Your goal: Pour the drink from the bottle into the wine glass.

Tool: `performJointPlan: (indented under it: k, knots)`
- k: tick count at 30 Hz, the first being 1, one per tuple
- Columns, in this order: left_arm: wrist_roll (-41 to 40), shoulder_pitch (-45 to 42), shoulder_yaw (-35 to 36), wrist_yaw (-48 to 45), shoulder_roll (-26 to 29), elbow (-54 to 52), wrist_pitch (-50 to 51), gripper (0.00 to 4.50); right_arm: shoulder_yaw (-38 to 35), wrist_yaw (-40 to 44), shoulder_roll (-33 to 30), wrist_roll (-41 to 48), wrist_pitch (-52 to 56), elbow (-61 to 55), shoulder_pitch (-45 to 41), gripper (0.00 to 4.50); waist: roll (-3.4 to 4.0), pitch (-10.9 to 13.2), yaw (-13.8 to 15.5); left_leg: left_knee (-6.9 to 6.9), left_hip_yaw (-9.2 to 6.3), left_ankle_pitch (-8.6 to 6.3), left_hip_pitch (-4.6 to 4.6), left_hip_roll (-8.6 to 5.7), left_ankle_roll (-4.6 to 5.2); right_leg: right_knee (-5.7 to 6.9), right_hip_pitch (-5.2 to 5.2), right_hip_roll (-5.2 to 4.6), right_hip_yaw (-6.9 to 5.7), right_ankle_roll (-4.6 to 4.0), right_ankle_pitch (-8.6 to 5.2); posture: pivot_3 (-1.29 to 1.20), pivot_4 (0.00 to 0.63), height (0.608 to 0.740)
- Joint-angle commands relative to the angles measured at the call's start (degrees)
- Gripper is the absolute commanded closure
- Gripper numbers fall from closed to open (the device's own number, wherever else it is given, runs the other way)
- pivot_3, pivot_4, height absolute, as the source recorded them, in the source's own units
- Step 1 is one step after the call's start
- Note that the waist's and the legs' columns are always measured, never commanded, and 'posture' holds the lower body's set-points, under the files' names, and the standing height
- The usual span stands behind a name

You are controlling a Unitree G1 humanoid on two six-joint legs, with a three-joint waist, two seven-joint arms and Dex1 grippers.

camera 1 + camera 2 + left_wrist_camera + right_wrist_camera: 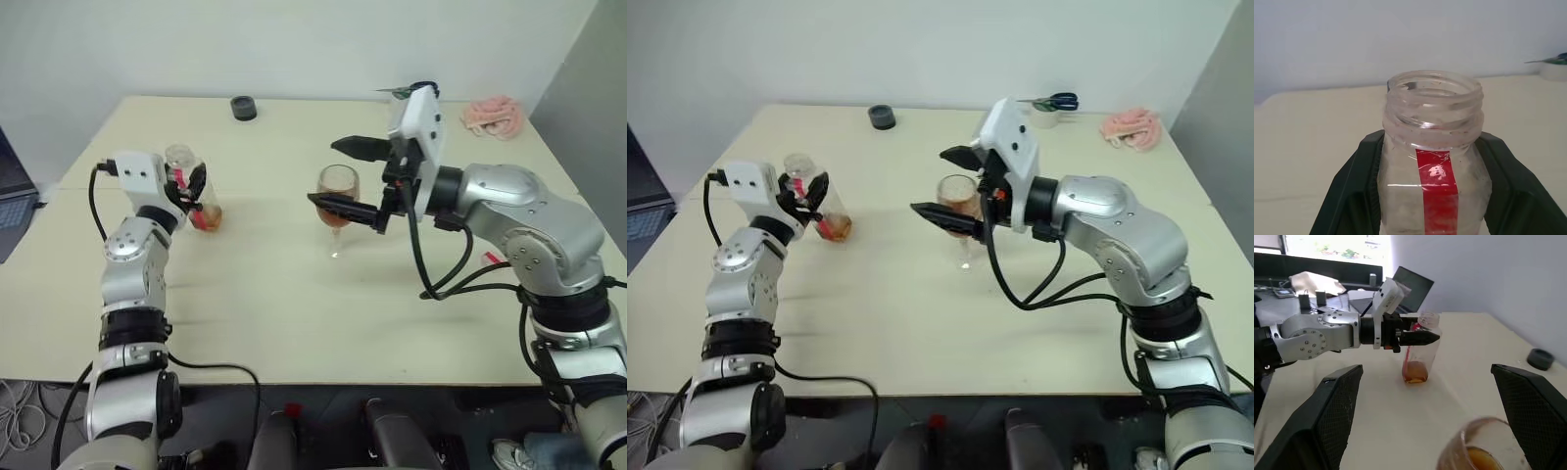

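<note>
The bottle [180,157] stands upright at the left of the table [294,313], and my left gripper [194,191] is shut on its body. A little amber drink [208,217] lies at the bottle's bottom. In the left wrist view the black fingers [1352,196] press both sides of the bottle [1432,147], beside its red label strip. The wine glass [338,186] stands mid-table with amber drink [336,217] in its bowl. My right gripper [323,173] is open, with one finger beyond the bowl and one in front, neither touching it.
A small black round cap [243,108] sits near the table's far edge. A pink cloth [495,113] lies at the far right corner, with scissors [1050,101] nearby. A laptop [10,201] stands off the table's left side.
</note>
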Motion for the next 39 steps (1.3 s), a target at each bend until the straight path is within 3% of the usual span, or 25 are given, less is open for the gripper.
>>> performJointPlan:
  k: [1, 4, 11, 12, 18, 24, 28, 33, 39]
  knots:
    - [-0.95, 0.34, 1.66, 2.75, -0.37, -6.67, 1.14, 2.35, -0.37, 1.17, 0.98, -2.11, -0.89, 0.24, -1.98, 0.0, -0.1, -0.06, 0.64, 0.0, -0.01, 0.0, 0.0, -0.01, 0.0, -0.03, 0.03, -0.02, -0.03, 0.0, 0.0, 0.0, 0.15, 0.74]
    - [-0.77, 1.91, 2.28, 4.69, -1.07, -7.82, 2.04, 2.35, 0.09, 1.96, 1.77, -3.92, -1.31, 1.13, -2.16, 0.0, -0.15, -0.09, 0.86, -0.01, 0.02, 0.0, 0.01, -0.02, 0.0, -0.05, 0.03, -0.06, -0.02, 0.0, 0.0, 0.0, 0.15, 0.74]
    - [-0.73, 5.12, 3.05, 5.93, -1.4, -6.76, 1.54, 0.1, -0.32, 3.58, 2.72, -5.92, -1.47, 0.9, -1.41, 0.0, -0.14, -0.09, 0.91, -0.08, 0.03, 0.0, 0.06, 0.03, 0.0, -0.02, 0.01, 0.0, -0.02, 0.0, 0.0, 0.0, 0.15, 0.74]
    - [-0.77, 5.07, 3.06, 5.92, -1.25, -6.72, 1.61, 0.03, -0.41, 3.76, 2.83, -6.14, -1.44, 0.85, -1.35, 0.0, -0.14, -0.09, 0.91, -0.08, 0.03, 0.0, 0.06, 0.03, 0.0, -0.03, 0.01, 0.0, -0.02, 0.0, 0.0, 0.0, 0.15, 0.74]
    - [-1.35, 6.2, 3.2, 4.81, 0.53, -9.81, 3.92, 0.03, -0.82, 4.72, 3.05, -6.83, -1.57, 0.69, -1.14, 0.0, -0.14, -0.09, 0.87, -0.08, 0.04, 0.0, 0.06, 0.02, 0.0, -0.03, 0.02, 0.0, -0.01, 0.0, 0.0, 0.0, 0.15, 0.74]
    - [-3.92, 14.41, 6.09, 3.55, 3.45, -22.63, 9.43, 0.03, -2.17, 6.21, 1.39, -7.78, -2.27, 0.75, -0.32, 0.0, -0.14, -0.09, 0.3, -0.13, 0.04, -0.01, 0.07, 0.04, 0.0, -0.05, 0.01, -0.01, 0.02, 0.0, -0.01, 0.0, 0.15, 0.74]
    - [-10.55, 18.94, 9.78, -2.05, 6.72, -29.99, 13.95, 0.03, -2.83, 7.0, -0.49, -9.55, -3.67, 2.02, 0.2, 0.0, -0.14, -0.09, 0.06, -0.14, 0.03, -0.01, 0.08, 0.05, 0.0, -0.05, 0.01, 0.01, 0.0, -0.02, -0.02, 0.0, 0.15, 0.74]
    - [-21.33, 24.38, 12.99, -17.11, 15.91, -35.89, 20.84, 0.03, -8.57, 10.96, -4.42, -6.66, -4.32, 4.23, 2.46, 0.0, -0.15, -0.08, 0.17, -0.17, 0.09, -0.01, 0.1, 0.06, -0.01, -0.11, 0.02, 0.04, 0.02, -0.02, -0.05, 0.0, 0.15, 0.74]
    - [-28.1, 19.6, 10.31, -23.14, 22.07, -39.04, 27.43, 0.03, -16.7, 16.88, -10.27, -2.77, -4.81, 8.3, 10.9, 0.0, -0.15, -0.07, 0.83, -0.17, 0.06, -0.01, 0.11, 0.08, 0.0, -0.55, 0.25, 0.06, -0.04, 0.23, -0.2, 0.0, 0.15, 0.74]
